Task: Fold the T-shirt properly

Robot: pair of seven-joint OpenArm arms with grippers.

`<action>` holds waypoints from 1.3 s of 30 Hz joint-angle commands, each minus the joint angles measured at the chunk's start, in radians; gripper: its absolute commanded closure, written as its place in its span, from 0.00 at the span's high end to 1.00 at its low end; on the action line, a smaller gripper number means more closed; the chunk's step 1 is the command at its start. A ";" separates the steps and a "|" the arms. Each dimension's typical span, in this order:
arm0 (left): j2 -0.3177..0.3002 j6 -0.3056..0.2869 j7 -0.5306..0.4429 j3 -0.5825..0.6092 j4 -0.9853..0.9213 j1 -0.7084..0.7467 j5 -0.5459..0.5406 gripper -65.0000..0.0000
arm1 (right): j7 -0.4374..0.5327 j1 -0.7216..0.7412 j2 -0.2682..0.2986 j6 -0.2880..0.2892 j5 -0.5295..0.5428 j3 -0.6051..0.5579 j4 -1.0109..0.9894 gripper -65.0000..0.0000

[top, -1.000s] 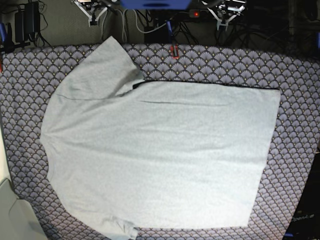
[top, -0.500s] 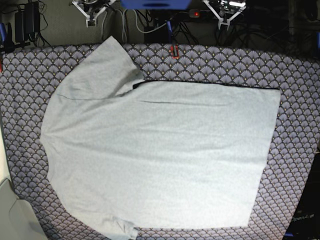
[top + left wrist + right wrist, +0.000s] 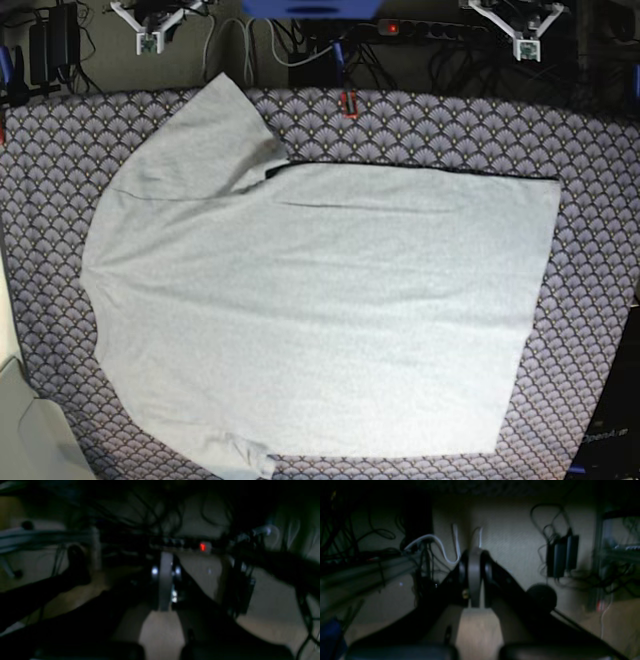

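The light grey T-shirt point(image 3: 320, 300) lies spread flat, plain side up, on the purple fan-patterned tablecloth point(image 3: 600, 250). Its collar end is at the left, its hem at the right, and one sleeve point(image 3: 215, 125) points to the back. No lettering shows. My left gripper point(image 3: 525, 45) hangs behind the table's back edge at the right, shut and empty; in the left wrist view point(image 3: 165, 580) its fingers are together. My right gripper point(image 3: 147, 42) hangs behind the back edge at the left, shut and empty, also in the right wrist view point(image 3: 475, 577). Both are well off the shirt.
A small red object point(image 3: 348, 102) sits at the table's back edge. Cables and a power strip with a red light point(image 3: 392, 27) lie on the floor behind. A black adapter point(image 3: 55, 40) is at the back left. A pale surface point(image 3: 25, 430) is at the front left.
Both grippers have moved outward behind the table: the right gripper to the left, the left gripper to the right. The T-shirt has not moved.
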 commanded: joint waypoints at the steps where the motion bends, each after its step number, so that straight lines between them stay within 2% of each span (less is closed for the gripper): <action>1: -0.004 -0.004 -0.018 -0.012 0.063 0.033 -0.002 0.00 | 0.024 -0.031 0.003 0.004 0.002 0.001 0.066 0.00; 5: -0.002 -0.001 -0.018 -0.015 0.290 0.116 -0.002 0.00 | 0.024 -0.107 0.020 0.004 0.002 0.001 0.296 0.00; 7: -0.002 -0.001 0.015 -0.023 0.391 0.133 -0.004 0.00 | 0.024 -0.127 0.031 0.004 0.002 0.001 0.402 0.00; 9: 0.007 -0.002 0.094 -0.053 0.468 0.119 -0.004 0.00 | -0.002 -0.130 0.042 0.006 0.002 0.001 0.481 0.00; 13: 0.005 -0.004 0.295 -0.110 0.512 0.007 -0.053 0.01 | -0.144 -0.061 0.039 0.006 0.003 -0.002 0.580 0.00; 15: 0.005 -0.004 0.409 -0.170 0.511 -0.053 -0.123 0.01 | -0.236 -0.011 0.039 0.006 0.059 0.002 0.583 0.02; 18: 0.005 -0.005 0.553 -0.277 0.509 -0.117 -0.248 0.01 | -0.387 0.038 0.042 0.006 0.204 0.030 0.584 0.15; 21: -0.002 -0.005 0.638 -0.362 0.509 -0.160 -0.349 0.09 | -0.496 0.084 0.043 0.012 0.353 0.095 0.584 0.24; 22: -0.004 -0.005 0.656 -0.380 0.509 -0.171 -0.371 0.15 | -0.517 0.095 0.043 0.037 0.407 0.116 0.584 0.25; 24: -0.013 -0.005 0.667 -0.411 0.511 -0.183 -0.394 0.25 | -0.551 0.118 0.043 0.133 0.494 0.168 0.584 0.25; 27: -0.033 -0.007 0.667 -0.417 0.511 -0.185 -0.409 0.33 | -0.626 0.137 0.042 0.242 0.629 0.256 0.583 0.26; 30: -0.042 -0.016 0.665 -0.417 0.511 -0.191 -0.410 0.34 | -0.743 0.181 0.042 0.319 0.749 0.323 0.578 0.26; 34: -0.036 -0.090 0.673 -0.423 0.509 -0.234 -0.403 0.34 | -0.918 0.238 0.039 0.442 0.855 0.414 0.572 0.26; 36: -0.036 -0.113 0.673 -0.423 0.509 -0.234 -0.406 0.34 | -0.974 0.259 0.037 0.474 0.881 0.432 0.560 0.26; 39: -0.036 -0.128 0.673 -0.423 0.509 -0.234 -0.407 0.34 | -0.999 0.275 0.037 0.486 0.886 0.460 0.530 0.26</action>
